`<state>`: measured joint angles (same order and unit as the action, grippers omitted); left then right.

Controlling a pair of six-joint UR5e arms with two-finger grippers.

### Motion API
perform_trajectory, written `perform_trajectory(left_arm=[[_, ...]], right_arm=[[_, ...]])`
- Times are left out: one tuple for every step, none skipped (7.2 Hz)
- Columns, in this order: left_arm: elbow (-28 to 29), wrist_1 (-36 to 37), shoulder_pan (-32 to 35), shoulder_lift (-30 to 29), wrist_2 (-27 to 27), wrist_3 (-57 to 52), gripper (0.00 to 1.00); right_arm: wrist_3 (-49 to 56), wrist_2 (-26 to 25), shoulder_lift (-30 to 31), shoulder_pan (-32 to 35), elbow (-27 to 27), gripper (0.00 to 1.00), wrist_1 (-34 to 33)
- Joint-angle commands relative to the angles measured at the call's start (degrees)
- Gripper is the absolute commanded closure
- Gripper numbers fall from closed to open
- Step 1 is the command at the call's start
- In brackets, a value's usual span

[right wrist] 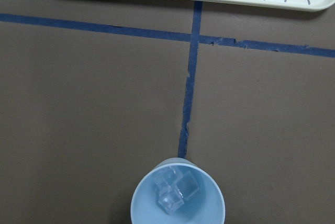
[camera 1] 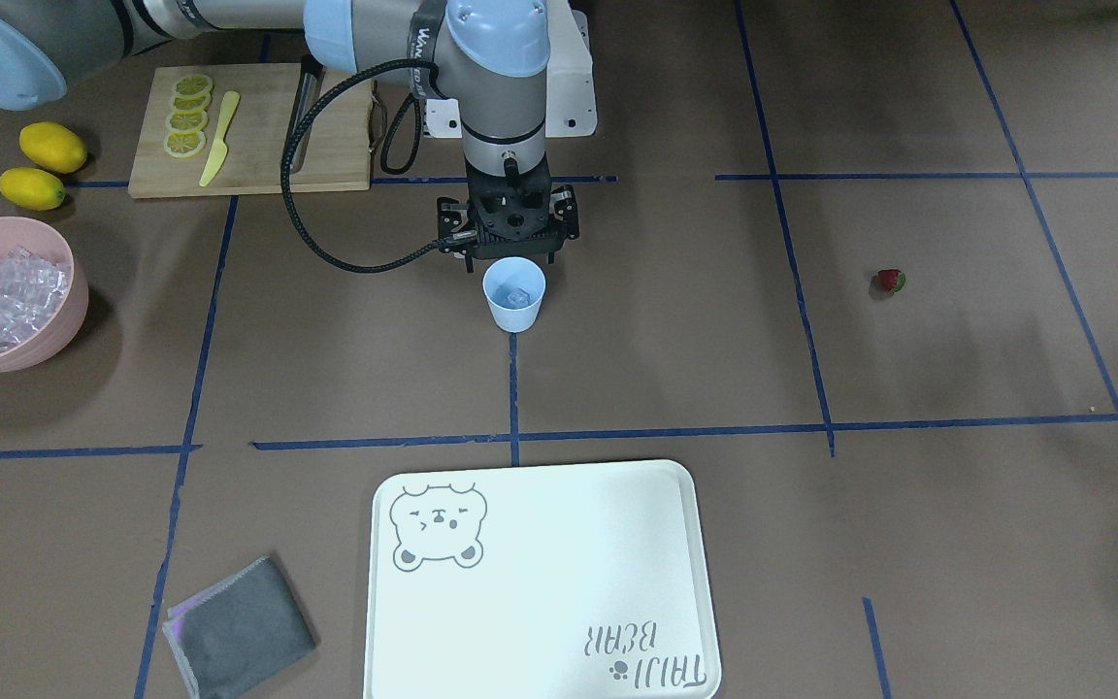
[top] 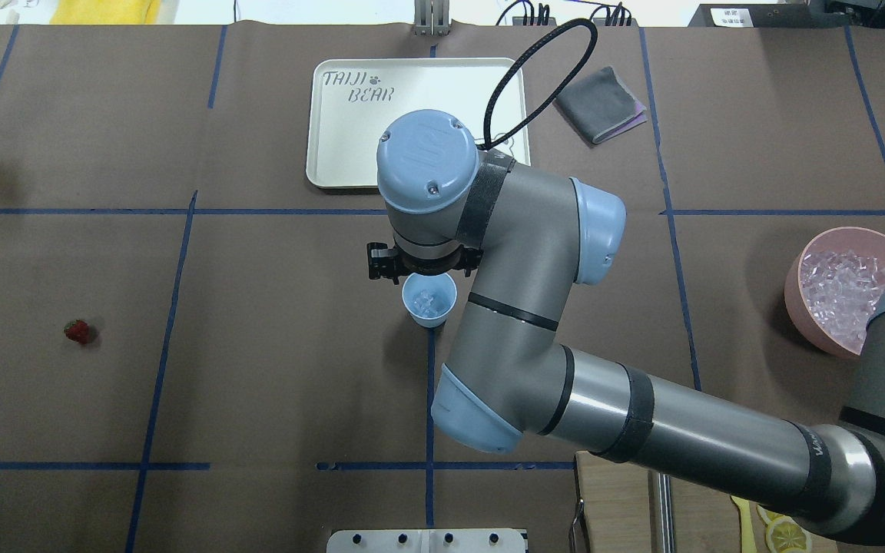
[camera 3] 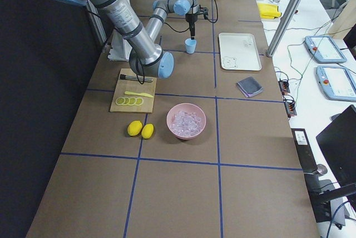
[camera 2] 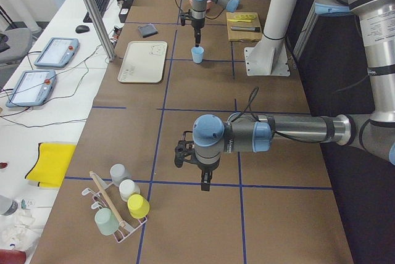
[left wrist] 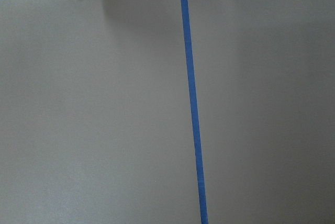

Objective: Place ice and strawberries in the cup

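By the cup (camera 1: 514, 309) with ice (right wrist: 174, 190) inside, the right hand (camera 1: 509, 250), grip state unclear, should lift straight up without clipping the rim.

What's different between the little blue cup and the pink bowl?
The cup is pale blue and small; the bowl is pink and much larger. The cup holds only a few ice cubes; the bowl is heaped with them. The cup stands centrally; the bowl sits off to one side, near the lemons. Both are upright, open-topped and hold clear ice.
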<state>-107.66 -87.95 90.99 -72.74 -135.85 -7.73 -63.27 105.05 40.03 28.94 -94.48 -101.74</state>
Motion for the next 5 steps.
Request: perform_trajectory(left_arm=[[-0.09,-0.03,-0.02,-0.03,0.06,0.0,0.0],[-0.1,-0.03,-0.02,-0.03,0.06,0.0,0.0],[-0.1,-0.12,-0.02,-0.03,0.06,0.0,0.0],[-0.27,-0.12,-0.02,-0.03,-0.02,0.0,0.0],[-0.36,-0.21,-0.02,-0.03,0.06,0.0,0.0]], right_arm=[[0.25,0.25,3.12,0.85,-3.86,0.0,-0.21],[0.77,0.42,3.04,1.64,-3.95,0.0,-0.3],[1.3,1.73,3.21,4.17,-4.13,0.0,-0.47],[5.66,5.31,5.13,7.85,-4.91,0.0,-0.48],[12.05,7.78,9.23,11.71,-7.27,0.0,-0.48]])
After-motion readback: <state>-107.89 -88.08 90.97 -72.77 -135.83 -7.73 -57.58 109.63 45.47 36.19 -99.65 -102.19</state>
